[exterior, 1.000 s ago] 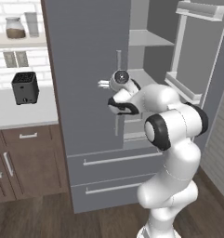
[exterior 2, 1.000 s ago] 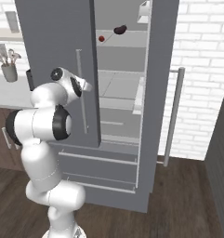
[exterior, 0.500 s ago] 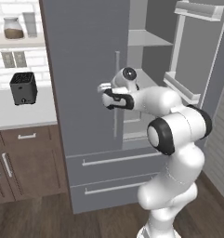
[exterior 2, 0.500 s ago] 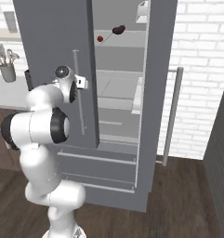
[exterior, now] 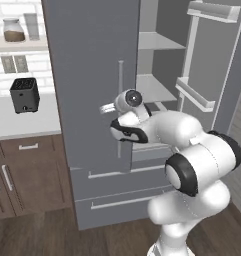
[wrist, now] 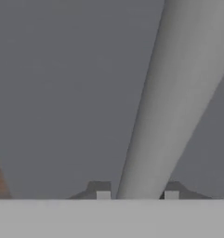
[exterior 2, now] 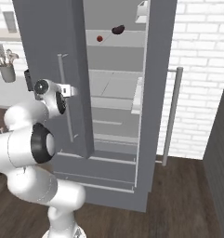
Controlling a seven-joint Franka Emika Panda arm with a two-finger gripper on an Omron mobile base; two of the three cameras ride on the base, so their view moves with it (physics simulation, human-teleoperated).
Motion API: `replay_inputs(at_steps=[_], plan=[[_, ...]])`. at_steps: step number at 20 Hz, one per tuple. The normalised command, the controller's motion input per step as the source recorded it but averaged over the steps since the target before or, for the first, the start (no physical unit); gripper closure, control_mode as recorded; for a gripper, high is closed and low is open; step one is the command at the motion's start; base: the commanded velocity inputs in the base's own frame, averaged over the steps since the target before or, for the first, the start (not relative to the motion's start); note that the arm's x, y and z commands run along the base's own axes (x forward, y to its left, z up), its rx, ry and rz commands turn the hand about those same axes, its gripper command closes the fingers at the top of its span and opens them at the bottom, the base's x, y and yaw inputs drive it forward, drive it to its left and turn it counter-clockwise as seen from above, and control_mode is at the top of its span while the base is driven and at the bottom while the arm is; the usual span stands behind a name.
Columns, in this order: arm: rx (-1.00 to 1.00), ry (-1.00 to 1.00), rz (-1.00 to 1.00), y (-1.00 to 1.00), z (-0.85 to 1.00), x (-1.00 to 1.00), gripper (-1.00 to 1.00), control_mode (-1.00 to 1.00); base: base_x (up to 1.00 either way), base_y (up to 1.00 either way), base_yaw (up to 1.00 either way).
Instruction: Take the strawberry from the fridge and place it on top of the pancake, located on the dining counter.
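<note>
The fridge [exterior: 92, 75] is the biggest thing here: tall, matte grey, with its left door slightly open and its right door [exterior: 212, 65] swung wide open, so the pale shelves [exterior 2: 114, 88] inside can be seen. Two drawers [exterior: 117, 192] are stacked under the doors. A white brick wall [exterior 2: 201, 69] is seen to the right of the fridge, and dark wood floor [exterior 2: 178, 195] is laid below it.

To the left, a white surface [exterior: 22, 117] on brown cabinets [exterior: 27, 175] is seen, with a small black toaster [exterior: 25, 94] parked on it and a jar [exterior: 13, 30] up on a wall shelf [exterior: 17, 44]. In the right base view, a grey pot of utensils [exterior 2: 6, 69] is seen further along.

The white arm [exterior: 192, 165] is reached across toward the slightly open left door. The pincer [wrist: 137, 194] is brought right up to that door's long vertical bar handle [wrist: 174, 102]; in the hand view the bar is seen running between the two fingertips [wrist: 103, 191], one on each side. The tips are parted around the bar, but whether it's actually squeezed can't be told from these shots.

The strawberry [exterior 2: 100, 38], tiny and bright red, is sat on an upper fridge shelf, well above the pincer. Just to its right, a bigger dark maroon lump [exterior 2: 117, 30] is seen on the same shelf.
</note>
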Motion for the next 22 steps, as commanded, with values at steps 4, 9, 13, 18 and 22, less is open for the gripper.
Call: replay_inputs(at_steps=[4, 9, 13, 18, 22], plan=[[0.00, -0.10, -0.20, 1.00, 0.05, -0.62, 1.00, -1.00, 0.00, 0.00, 0.00], [0.03, -0.09, -0.24, 1.00, 0.08, -0.71, 1.00, -1.00, 0.00, 0.00, 0.00], [0.08, -0.11, -0.23, 1.00, 0.00, -0.59, 1.00, -1.00, 0.00, 0.00, 0.00], [0.10, -0.11, -0.21, 1.00, 0.00, -0.35, 1.00, -1.00, 0.00, 0.00, 0.00], [0.12, -0.08, -0.21, 1.00, 0.00, -0.12, 1.00, -1.00, 0.00, 0.00, 0.00]])
